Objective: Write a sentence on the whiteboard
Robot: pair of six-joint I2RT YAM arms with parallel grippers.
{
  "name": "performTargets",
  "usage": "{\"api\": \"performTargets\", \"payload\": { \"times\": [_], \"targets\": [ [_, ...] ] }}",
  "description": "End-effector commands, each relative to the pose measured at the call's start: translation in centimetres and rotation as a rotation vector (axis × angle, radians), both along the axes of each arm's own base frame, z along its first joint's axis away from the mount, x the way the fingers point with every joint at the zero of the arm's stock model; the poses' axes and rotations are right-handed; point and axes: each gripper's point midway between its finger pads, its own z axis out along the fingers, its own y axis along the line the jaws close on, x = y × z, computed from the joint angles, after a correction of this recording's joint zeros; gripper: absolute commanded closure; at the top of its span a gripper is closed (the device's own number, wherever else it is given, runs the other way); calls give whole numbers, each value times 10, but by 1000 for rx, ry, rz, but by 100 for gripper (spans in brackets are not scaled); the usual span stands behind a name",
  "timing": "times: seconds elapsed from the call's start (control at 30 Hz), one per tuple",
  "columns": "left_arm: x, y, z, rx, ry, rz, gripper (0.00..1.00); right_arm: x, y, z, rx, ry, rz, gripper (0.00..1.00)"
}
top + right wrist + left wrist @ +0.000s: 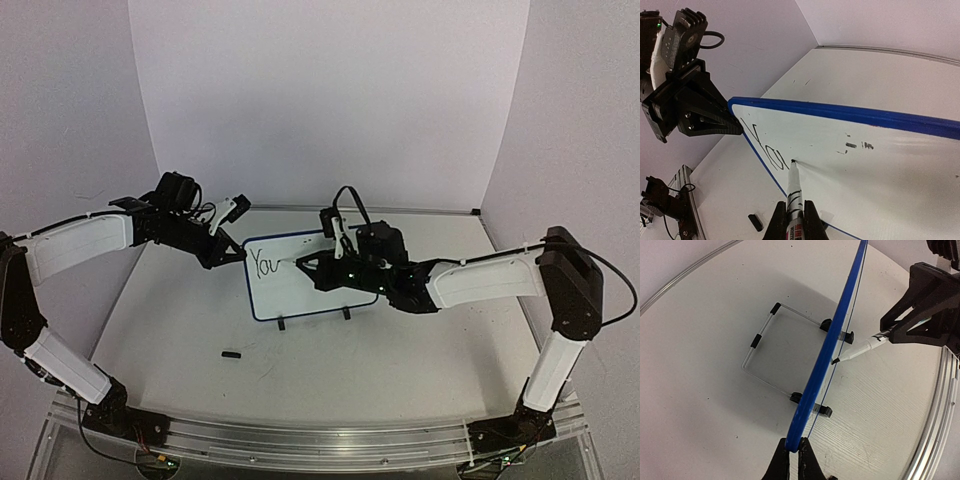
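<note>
Shows a white desk (pixel 400 350) bearing the whiteboard (pixel 300 295), upright on its small black feet (pixel 283 324) near the middle, between the two arms. Finds the left claw (pixel 238 254) pinching the board's left edge, and the right claw (pixel 303 264) pressed tight around a black-and-white marker pen (pixel 794 192), tip touching the white face. Reads only "You" of the sentence (pixel 265 263) near the upper left corner, just left of the pen tip, with a small black piece (pixel 232 353) lying on the desk before the board.
</note>
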Motion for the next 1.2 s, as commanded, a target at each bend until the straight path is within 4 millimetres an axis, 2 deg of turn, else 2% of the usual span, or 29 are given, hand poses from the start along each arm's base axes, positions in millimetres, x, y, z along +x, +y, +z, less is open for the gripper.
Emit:
{"api": "performTargets", "payload": {
  "times": [0.0, 0.17, 0.43, 0.6, 0.8, 0.93, 1.17],
  "targets": [
    [3, 6, -4, 49, -34, 5, 100, 13, -9, 34, 44, -67, -61, 100],
    [3, 6, -3, 48, -35, 7, 100, 13, -7, 18, 24, -42, -57, 100],
    [3, 6, -4, 50, -32, 6, 100, 9, -5, -20, -17, 31, -37, 100],
    [3, 7, -5, 52, -33, 6, 100, 7, -6, -29, -28, 48, -36, 100],
    [4, 7, -5, 52, -33, 6, 100, 8, -8, -30, -32, 46, -46, 100],
    [4, 7, -5, 52, -34, 6, 100, 8, -11, -23, -27, 33, -54, 100],
    [3, 7, -4, 51, -34, 5, 100, -3, -12, 6, 29, -4, -10, 100]
  ]
}}
